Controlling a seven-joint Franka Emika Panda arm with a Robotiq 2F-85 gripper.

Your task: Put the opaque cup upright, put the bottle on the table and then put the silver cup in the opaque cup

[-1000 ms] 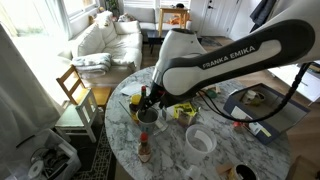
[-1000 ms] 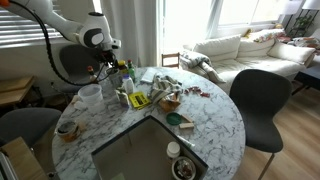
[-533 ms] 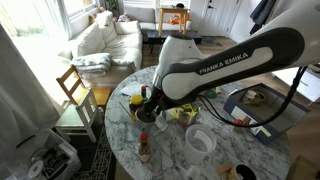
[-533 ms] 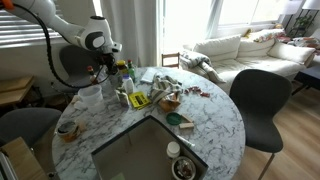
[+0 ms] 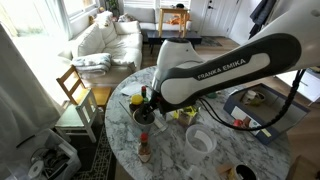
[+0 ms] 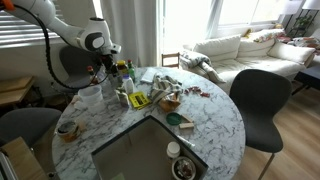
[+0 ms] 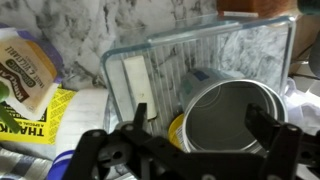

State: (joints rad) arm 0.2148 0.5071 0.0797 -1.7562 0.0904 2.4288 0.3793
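The silver cup (image 7: pixel 230 125) stands upright with its open mouth towards the wrist camera, over something yellow and in front of a clear ribbed container. My gripper (image 7: pixel 205 122) is open, with one finger on each side of the cup's rim. In both exterior views the gripper (image 5: pixel 150 104) (image 6: pixel 108 70) is low over the clutter at the table's edge, and in the first the silver cup shows just under it. The opaque white cup (image 5: pixel 200 141) (image 6: pixel 90 97) stands upright on the marble table, apart from the gripper. A small brown bottle with a red cap (image 5: pixel 144 149) stands on the table near its front edge.
A clear ribbed container (image 7: pixel 200 50) and a yellow packet (image 7: pixel 40 115) lie around the silver cup. Food packets and small items crowd the table's middle (image 6: pixel 160 95). A grey square tray (image 6: pixel 150 150) takes one side. A black chair (image 6: pixel 260 100) and a wooden chair (image 5: pixel 75 90) stand by.
The arm has shifted slightly, bringing the gripper a little lower over the clutter. The white cup and the bottle have not moved.
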